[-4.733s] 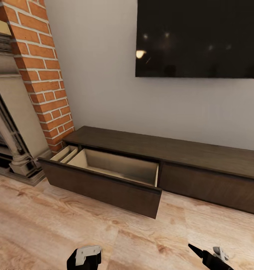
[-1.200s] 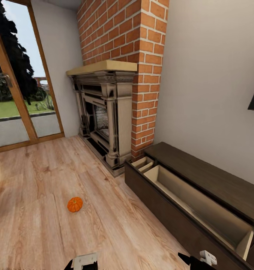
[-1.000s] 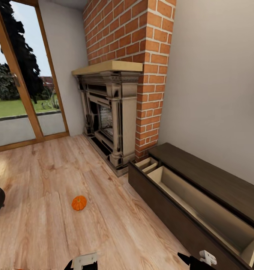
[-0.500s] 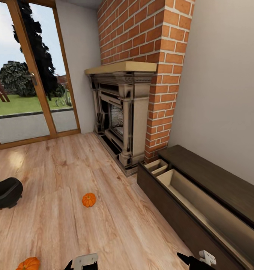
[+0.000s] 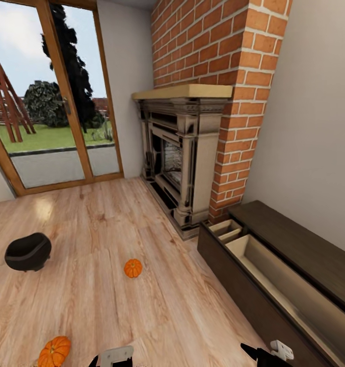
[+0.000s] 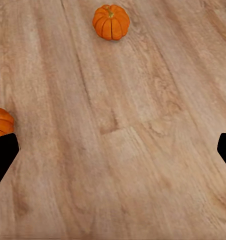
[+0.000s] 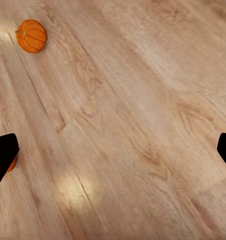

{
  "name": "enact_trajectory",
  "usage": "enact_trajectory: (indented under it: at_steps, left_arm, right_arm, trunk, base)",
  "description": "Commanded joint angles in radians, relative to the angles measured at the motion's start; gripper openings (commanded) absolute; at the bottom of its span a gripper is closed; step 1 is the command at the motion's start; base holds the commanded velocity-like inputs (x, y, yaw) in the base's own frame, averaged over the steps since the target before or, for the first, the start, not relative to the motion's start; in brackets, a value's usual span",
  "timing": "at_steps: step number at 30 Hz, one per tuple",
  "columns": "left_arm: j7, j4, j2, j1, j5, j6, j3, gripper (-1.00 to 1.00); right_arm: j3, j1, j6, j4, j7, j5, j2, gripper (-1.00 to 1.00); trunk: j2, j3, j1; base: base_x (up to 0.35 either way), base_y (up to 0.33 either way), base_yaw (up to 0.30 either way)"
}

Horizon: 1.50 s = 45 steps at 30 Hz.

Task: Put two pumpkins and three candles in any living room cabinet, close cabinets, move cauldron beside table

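Orange against the plank floor [image 5: 157, 311], one pumpkin [image 5: 133, 268] sat mid-room in the head view, the other pumpkin [image 5: 54, 351] nearer the robot on its left; the black cauldron [image 5: 28, 252] stood well apart, and the dark cabinet [image 5: 289, 244] had its drawer [image 5: 274, 278] pulled out at right. From the left wrist, the left gripper [image 6: 113, 150] was spread wide over bare boards. From the right wrist, the right gripper [image 7: 113, 150] gaped equally wide, holding nothing.
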Motion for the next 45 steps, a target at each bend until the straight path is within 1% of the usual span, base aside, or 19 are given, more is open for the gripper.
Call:
enact_trajectory:
  at_steps: [1,26,36,45]
  left_arm:
    - [0.006,-0.002,0.0,0.0,0.006,0.004,-0.001,1.0]
    - [0.006,0.001,0.001,0.0,0.006,0.002,0.0,1.0]
    - [0.001,-0.012,0.007,0.004,0.007,-0.01,-0.004,1.0]
    - [0.0,-0.01,0.008,0.003,0.008,-0.004,0.0,1.0]
  right_arm:
    - [-0.004,0.0,0.01,-0.001,0.004,-0.006,0.0,1.0]
    - [-0.004,0.0,0.011,-0.001,0.004,-0.006,0.001,1.0]
    - [-0.004,0.0,0.01,-0.001,0.004,-0.006,0.001,1.0]
    - [-0.004,0.0,0.01,0.0,0.005,-0.006,0.0,1.0]
  trunk:
    - [0.007,0.001,-0.004]
    - [0.182,0.048,-0.1]
    - [0.182,0.036,-0.1]
    - [0.182,0.026,-0.1]
  base:
    - [0.0,0.0,0.188]
    - [0.0,0.0,0.174]
    - [-0.008,0.008,0.171]
    - [-0.147,0.189,0.149]
